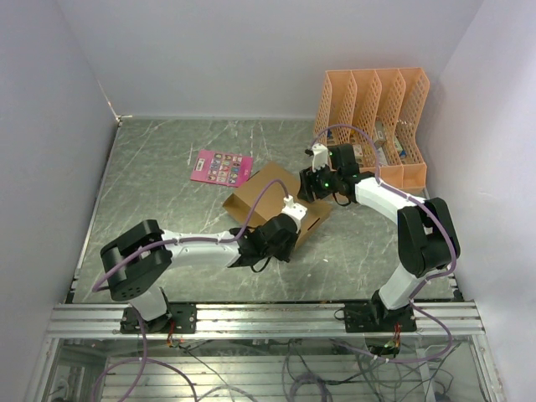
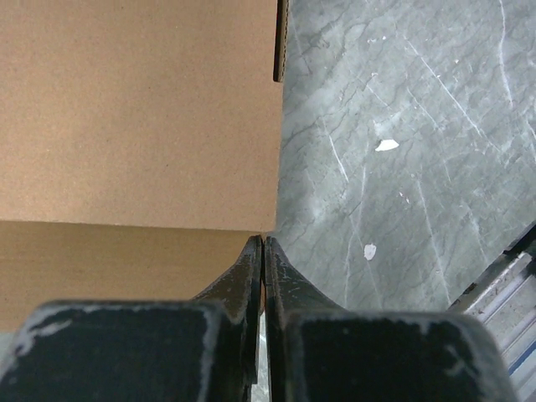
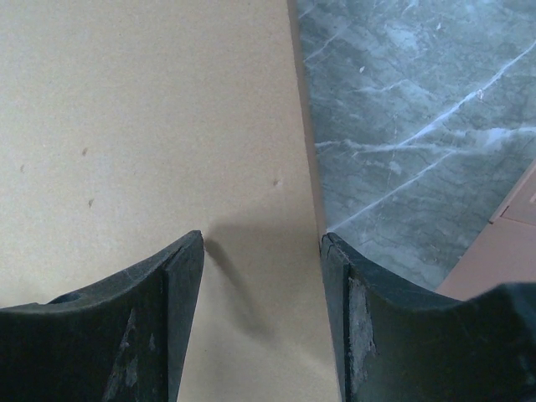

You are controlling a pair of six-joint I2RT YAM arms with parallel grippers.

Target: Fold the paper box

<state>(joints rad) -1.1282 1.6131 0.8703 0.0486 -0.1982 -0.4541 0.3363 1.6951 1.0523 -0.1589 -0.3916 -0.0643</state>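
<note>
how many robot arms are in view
2. The left arm reaches from the near left to the paper box's near edge; the right arm reaches from the near right to its far right edge. None looks hidden.

The paper box (image 2: 134, 109) is cut off by both wrist views' edges.

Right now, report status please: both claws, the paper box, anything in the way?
Left claw shut, tips at paper box edge. Right claw open over its panel. Pink card close beside box, orange organizer farther back.
</note>
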